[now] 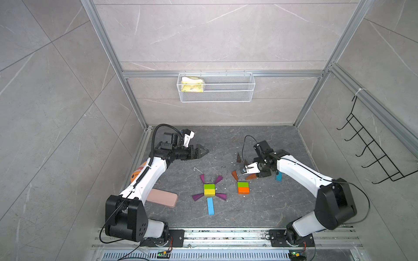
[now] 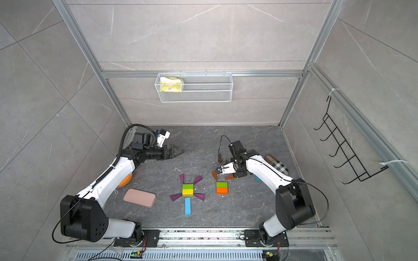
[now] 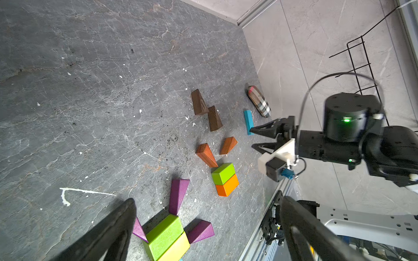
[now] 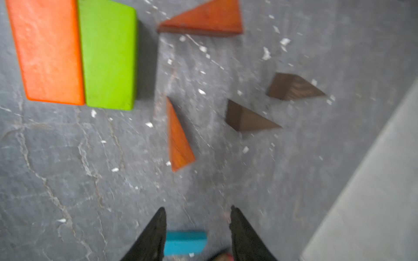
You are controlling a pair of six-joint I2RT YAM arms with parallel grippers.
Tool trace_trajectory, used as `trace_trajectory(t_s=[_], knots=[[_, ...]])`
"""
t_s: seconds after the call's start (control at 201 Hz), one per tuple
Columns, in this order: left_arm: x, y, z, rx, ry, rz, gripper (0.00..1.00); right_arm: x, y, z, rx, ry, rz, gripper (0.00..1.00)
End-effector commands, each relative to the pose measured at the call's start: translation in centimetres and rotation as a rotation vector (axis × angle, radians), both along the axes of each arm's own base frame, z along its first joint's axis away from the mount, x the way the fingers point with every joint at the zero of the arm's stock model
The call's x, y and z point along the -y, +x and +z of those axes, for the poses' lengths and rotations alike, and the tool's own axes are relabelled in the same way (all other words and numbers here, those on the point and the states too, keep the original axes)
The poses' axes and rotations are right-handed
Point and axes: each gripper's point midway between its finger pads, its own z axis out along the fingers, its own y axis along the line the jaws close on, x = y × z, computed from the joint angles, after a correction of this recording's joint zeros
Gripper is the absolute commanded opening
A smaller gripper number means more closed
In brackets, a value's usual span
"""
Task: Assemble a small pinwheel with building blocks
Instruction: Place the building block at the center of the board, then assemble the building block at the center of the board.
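Blue bar (image 1: 210,205) lies lengthwise toward yellow brick (image 1: 209,192)

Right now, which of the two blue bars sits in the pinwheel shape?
The blue bar next to the yellow brick, between two purple wedges. The other blue bar lies apart, beside the plaid pouch.

Right wrist view: whole frame motion-blurred, edges soft. The blue bar (image 4: 185,241) sits btw the right gripper (image 4: 197,208) fingers, one end behind a finger. Pinkish smear (image 4: 224,256) at frame edge, can't ID. An orange brick (image 4: 47,52) and one orange wedge (image 4: 208,20) are cut off by the frame edge.

Top views: same bar partly under right arm (image 1: 300,171), only a sliver shows in top right. Plaid pouch (image 2: 277,163) part-covered by that arm. Orange plush fish (image 2: 125,182) mostly behind left arm (image 1: 147,176), and pink case (image 1: 164,197) has one end behind it too.

Left wrist view: yellow brick (image 3: 176,250) clipped by frame edge.

Yellow item (image 1: 192,84) in wire basket (image 1: 226,99): too small to ID.
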Motion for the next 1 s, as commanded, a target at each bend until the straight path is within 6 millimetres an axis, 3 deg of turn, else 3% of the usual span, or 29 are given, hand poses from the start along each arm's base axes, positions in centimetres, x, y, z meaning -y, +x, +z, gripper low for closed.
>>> trace_trajectory(t_s=[0.0,0.05,0.149,0.204,0.294,0.423,0.448,0.458,0.533,0.682,0.756,0.851,0.99], knots=[[2.6,-1.5,-0.4,0.068,0.031,-0.145,1.00,1.6,3.4,5.9,0.247,0.185,-0.448,0.44],[3.9,-2.4,-1.1,0.101,0.096,-0.204,1.00,1.7,3.7,8.0,0.279,0.300,-0.585,0.40],[6.4,-3.9,-1.2,0.197,0.166,-0.294,0.99,2.9,4.0,10.8,0.368,0.506,-0.869,0.50],[7.6,-4.3,-0.8,0.256,0.186,-0.325,0.95,3.2,3.4,11.7,0.347,0.623,-0.976,0.51],[9.8,-4.5,-1.1,0.312,0.250,-0.377,0.81,2.1,2.3,12.6,0.274,0.862,-1.059,0.48],[13.7,-4.3,-3.5,0.282,0.328,-0.465,0.48,1.9,0.7,10.3,0.196,0.996,-1.154,0.80],[14.4,-4.3,-4.0,0.275,0.331,-0.475,0.42,1.4,0.4,9.8,0.162,1.009,-1.147,0.97],[14.7,-4.3,-4.2,0.272,0.332,-0.478,0.40,1.3,0.3,9.6,0.148,1.011,-1.146,0.99],[16.6,-3.9,-5.3,0.263,0.341,-0.485,0.24,1.1,-0.5,8.2,0.065,1.026,-1.179,1.00],[19.5,-3.2,-7.4,0.211,0.358,-0.474,0.12,3.3,-1.8,4.0,-0.019,1.046,-1.369,1.00],[20.9,-3.3,-8.4,0.198,0.375,-0.477,0.08,4.8,-3.1,1.6,-0.046,0.994,-1.493,0.81],[22.2,-3.1,-10.2,0.148,0.391,-0.467,0.02,6.5,-4.4,-0.7,-0.036,0.895,-1.637,0.66],[23.9,-2.8,-12.2,0.117,0.417,-0.453,0.00,5.1,-5.2,-3.5,-0.185,0.854,-1.682,0.41]])
